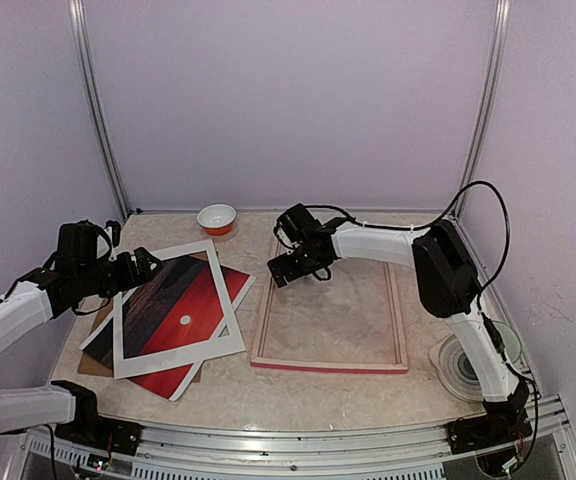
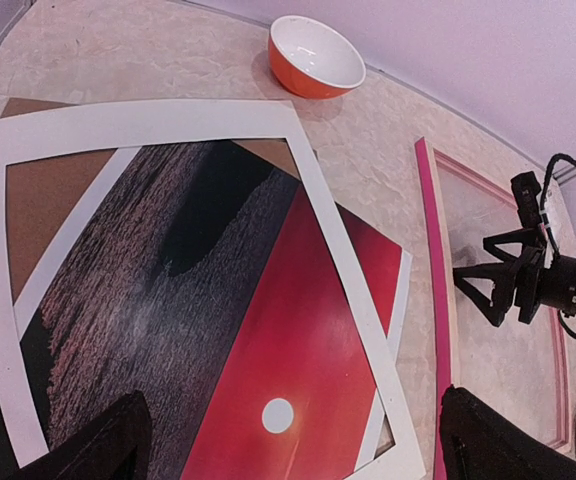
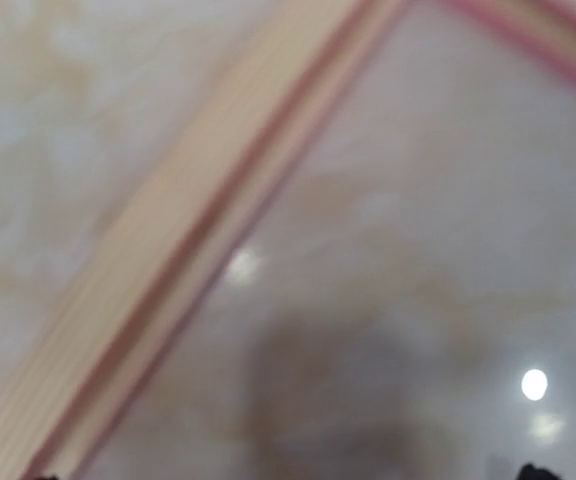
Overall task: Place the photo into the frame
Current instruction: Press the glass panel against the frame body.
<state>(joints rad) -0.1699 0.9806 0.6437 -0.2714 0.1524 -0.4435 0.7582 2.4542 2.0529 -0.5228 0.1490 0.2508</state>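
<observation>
With both arms' jaws wide and empty, the left gripper (image 1: 151,262) hovers by the red sunset photo print (image 1: 168,305) lying under a white cardboard mat (image 1: 178,359), while the right gripper (image 1: 280,272) hangs over the left rail of the pink rectangular wooden frame (image 1: 328,367) just beside it; pulling the print risks dragging the mat along.

My right pincer (image 1: 284,268) hangs spread wide over the far left corner of the frame (image 1: 328,365). Left of the frame lies the photo (image 1: 198,300) under a white mat (image 1: 183,353), with my left pincer (image 1: 153,263) agape there too.
</observation>
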